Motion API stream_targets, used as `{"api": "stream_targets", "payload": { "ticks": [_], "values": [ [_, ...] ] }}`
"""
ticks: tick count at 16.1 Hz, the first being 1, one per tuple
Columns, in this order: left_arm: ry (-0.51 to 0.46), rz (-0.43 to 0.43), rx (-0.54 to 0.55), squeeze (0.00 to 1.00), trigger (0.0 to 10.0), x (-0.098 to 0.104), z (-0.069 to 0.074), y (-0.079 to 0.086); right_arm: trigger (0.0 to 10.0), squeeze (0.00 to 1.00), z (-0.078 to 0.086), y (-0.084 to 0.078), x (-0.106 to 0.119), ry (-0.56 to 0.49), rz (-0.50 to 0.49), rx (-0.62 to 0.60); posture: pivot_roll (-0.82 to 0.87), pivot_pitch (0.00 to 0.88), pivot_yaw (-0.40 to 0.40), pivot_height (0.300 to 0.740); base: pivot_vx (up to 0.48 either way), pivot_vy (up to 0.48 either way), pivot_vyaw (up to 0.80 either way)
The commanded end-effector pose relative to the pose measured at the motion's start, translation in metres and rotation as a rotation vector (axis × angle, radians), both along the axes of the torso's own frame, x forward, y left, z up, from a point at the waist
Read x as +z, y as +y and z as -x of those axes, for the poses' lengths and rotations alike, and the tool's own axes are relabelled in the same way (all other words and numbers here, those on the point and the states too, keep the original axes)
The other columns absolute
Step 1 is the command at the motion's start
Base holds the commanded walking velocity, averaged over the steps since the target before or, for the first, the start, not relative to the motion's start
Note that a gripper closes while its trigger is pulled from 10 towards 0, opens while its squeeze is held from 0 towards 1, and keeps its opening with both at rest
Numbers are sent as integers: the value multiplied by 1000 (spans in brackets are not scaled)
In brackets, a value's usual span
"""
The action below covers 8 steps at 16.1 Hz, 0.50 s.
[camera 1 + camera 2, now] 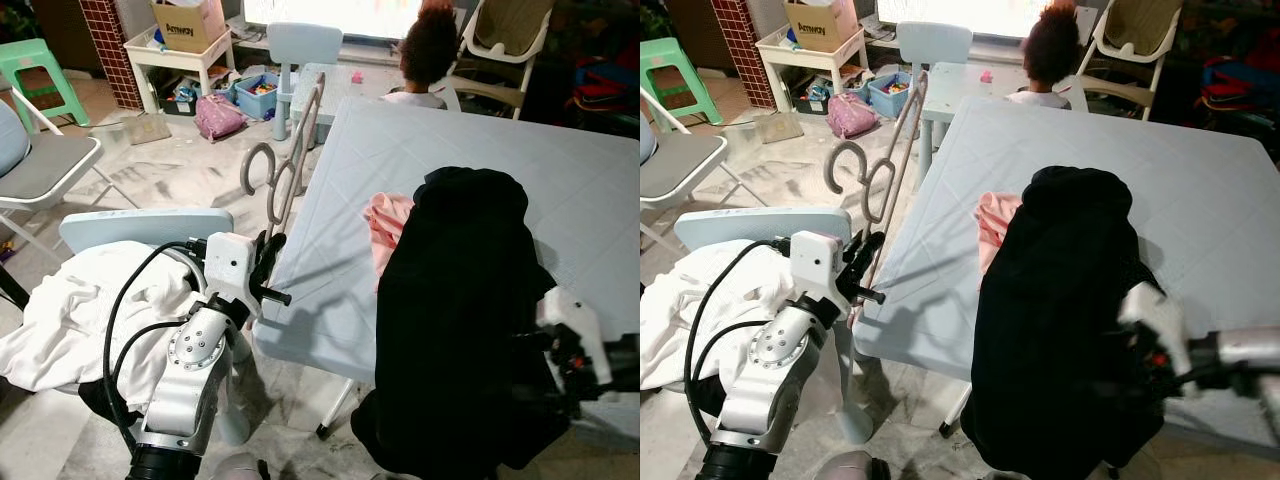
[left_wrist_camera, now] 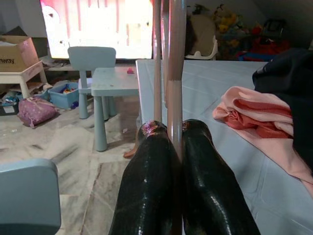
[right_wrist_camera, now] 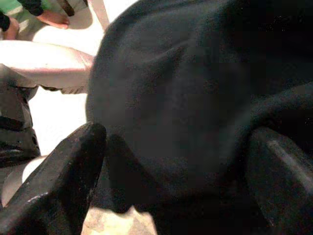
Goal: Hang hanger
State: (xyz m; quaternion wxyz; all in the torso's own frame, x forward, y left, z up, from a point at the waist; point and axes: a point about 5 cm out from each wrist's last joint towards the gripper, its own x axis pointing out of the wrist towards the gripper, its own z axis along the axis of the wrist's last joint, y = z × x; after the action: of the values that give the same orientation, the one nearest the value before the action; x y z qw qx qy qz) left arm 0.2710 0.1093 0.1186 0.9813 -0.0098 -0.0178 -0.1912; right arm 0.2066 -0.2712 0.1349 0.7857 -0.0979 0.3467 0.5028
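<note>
Nearest the camera, the left arm's silver joint rises from the bottom edge, and its left end effector (image 1: 268, 270) stands at the near left corner of the pale blue tabletop (image 1: 600, 190), its two black fingers (image 2: 151, 186) clenched on the stems of the hanger (image 1: 290, 165). There looks to be one hanger, pinkish-grey, leaning up and away from the fingers, its hook curling over the floor beside the tabletop's left edge. On the right, the right end effector (image 3: 171, 161) sits at the near edge of the tabletop with a black garment (image 1: 460, 320) between its spread fingers; whether it grips the cloth I cannot tell. That garment is heaped on the tabletop and hangs over its near edge. Just beside it lies one crumpled pink cloth (image 1: 388, 225). To the left, a white cloth (image 1: 70, 310) drapes a light blue chair. Farther off, a person (image 1: 428, 55) sits at a small blue table beside a small blue chair (image 1: 304, 45). Beyond, a blue bin (image 1: 258, 95) holds small toys, and one cardboard box (image 1: 186, 22) rests on a white stand.
</note>
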Motion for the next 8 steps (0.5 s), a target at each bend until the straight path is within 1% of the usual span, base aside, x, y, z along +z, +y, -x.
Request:
{"api": "stream_targets", "payload": {
  "ticks": [1,2,3,4,5,8],
  "values": [
    [-13,1,-25,0,10000,4,0,-6,10000,0,-3,9,-3,-43,30,-24,-70,5,-22,740,0,0,0],
    [-13,1,-24,0,10000,4,0,-5,10000,0,-4,11,-6,-52,40,-40,-70,5,-22,740,0,0,0],
    [-12,-1,-21,0,10000,3,0,-4,9137,0,-8,14,-11,-78,56,-73,-62,4,-25,740,0,0,0],
    [-11,-5,-17,0,10000,3,0,-1,0,0,-18,17,-19,-129,90,-156,-61,3,-25,740,0,0,0],
    [-12,-9,-14,0,10000,3,-1,-1,0,0,-28,21,-25,-171,129,-229,-59,2,-25,740,0,0,0],
    [-16,-9,-13,0,10000,4,-2,-1,0,0,-37,27,-34,-228,182,-277,-56,0,-28,740,0,0,0]
  ]
}}
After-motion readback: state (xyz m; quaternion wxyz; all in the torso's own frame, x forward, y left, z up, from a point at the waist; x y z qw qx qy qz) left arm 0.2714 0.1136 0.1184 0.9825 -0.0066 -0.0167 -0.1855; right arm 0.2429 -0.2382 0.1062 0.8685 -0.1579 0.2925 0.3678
